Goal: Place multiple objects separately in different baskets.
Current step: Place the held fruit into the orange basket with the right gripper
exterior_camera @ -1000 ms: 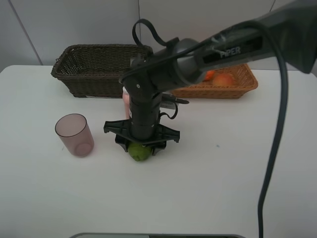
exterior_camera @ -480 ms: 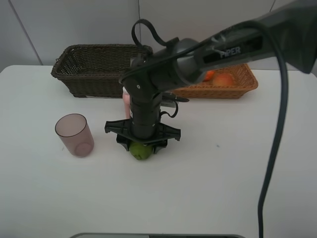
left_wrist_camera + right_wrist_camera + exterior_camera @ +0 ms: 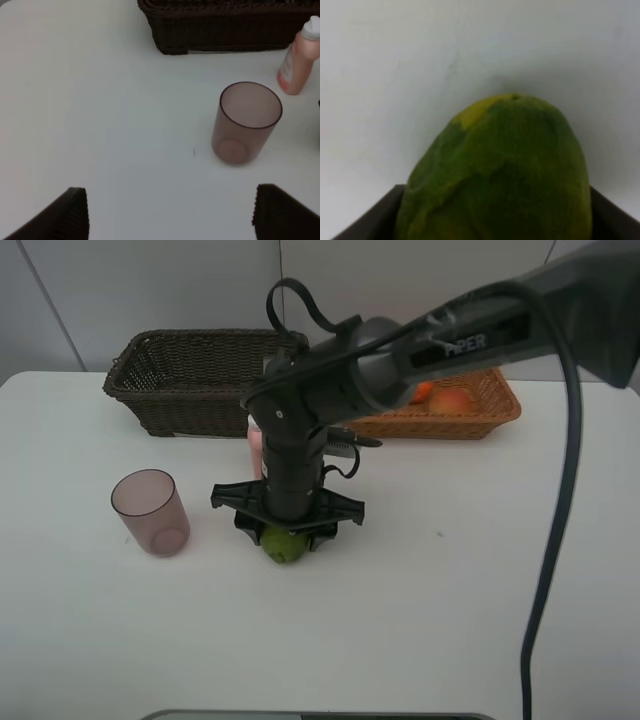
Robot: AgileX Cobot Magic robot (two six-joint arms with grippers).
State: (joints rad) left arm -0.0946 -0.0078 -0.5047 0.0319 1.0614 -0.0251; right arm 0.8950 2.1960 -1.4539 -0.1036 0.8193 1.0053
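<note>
Dark fingers (image 3: pixel 375 220) of our right pincer (image 3: pixel 286 537) press against both sides of the green fruit (image 3: pixel 284 551), gripping it as the pincer points straight down, low over the white table (image 3: pixel 450 590). Our left pincer (image 3: pixel 170 215) stands wide open and empty. The mauve cup (image 3: pixel 246 122) is upright just ahead of it, with the pink bottle (image 3: pixel 298 62) and dark brown basket (image 3: pixel 225 35) farther ahead.
</note>
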